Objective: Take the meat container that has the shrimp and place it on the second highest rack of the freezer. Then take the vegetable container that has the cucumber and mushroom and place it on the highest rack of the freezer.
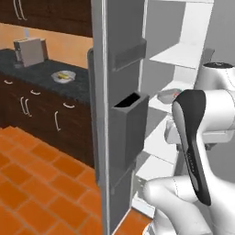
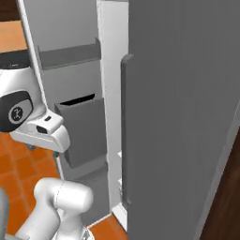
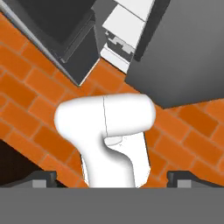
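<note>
The freezer (image 1: 120,137) stands open, its door with grey bins swung toward me. Inside, the meat container (image 1: 166,96) rests on a white shelf, one level below the upper shelf (image 1: 183,55), with the orange-red shrimp (image 1: 176,95) in it. The vegetable container (image 1: 63,76) sits on the dark counter to the left and holds the yellow-green cucumber (image 1: 64,75); the mushroom is too small to make out. My gripper (image 2: 43,150) hangs in front of the open door, pointing down at the floor. It is open and holds nothing, its fingertips (image 3: 43,178) wide apart.
A toaster (image 1: 30,51) stands at the back of the counter (image 1: 41,73), above dark wooden cabinets (image 1: 41,110). The freezer's other door (image 2: 178,117) is shut at the right. Orange tile floor (image 1: 41,183) lies in front.
</note>
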